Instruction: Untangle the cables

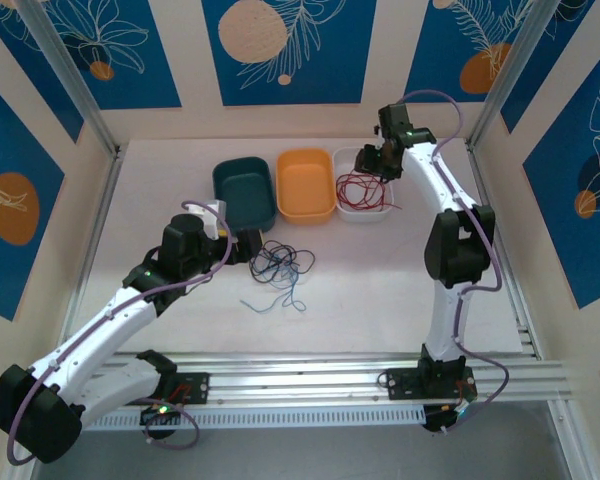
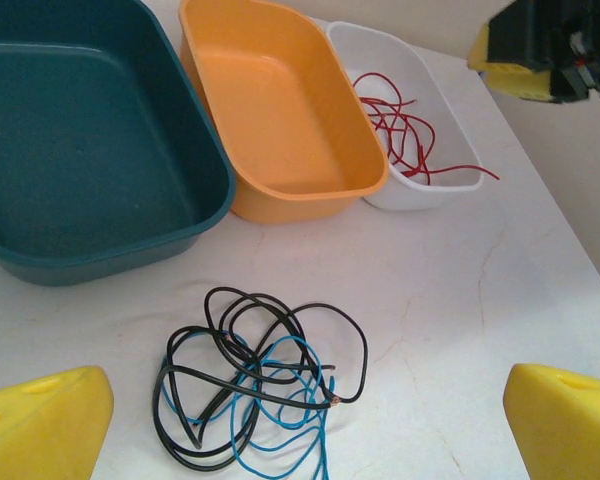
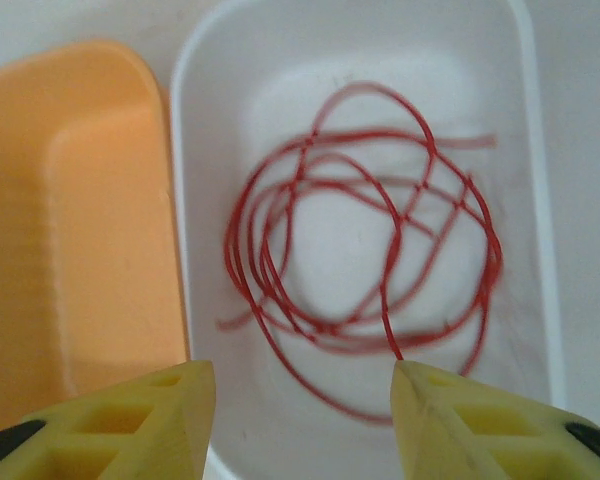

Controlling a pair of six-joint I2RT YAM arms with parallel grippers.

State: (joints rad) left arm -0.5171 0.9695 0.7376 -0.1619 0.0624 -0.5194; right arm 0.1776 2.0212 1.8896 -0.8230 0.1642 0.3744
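Left gripper point(image 2: 310, 408), spread wide, is hovering at ten o'clock of tangled thin black-and-blue wires point(image 2: 260, 372); right gripper point(image 3: 302, 385), likewise spread, is hanging over looped red wire point(image 3: 405, 215).

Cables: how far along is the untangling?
Done: red cable lies alone in the white tray, under the open right gripper. In hand: nothing; the left gripper is open too. Left: black and blue cables are tangled together on the table; teal tray and orange tray are empty.

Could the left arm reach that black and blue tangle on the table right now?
Probably yes: the left gripper is open right beside the black and blue tangle, with nothing lying between them.
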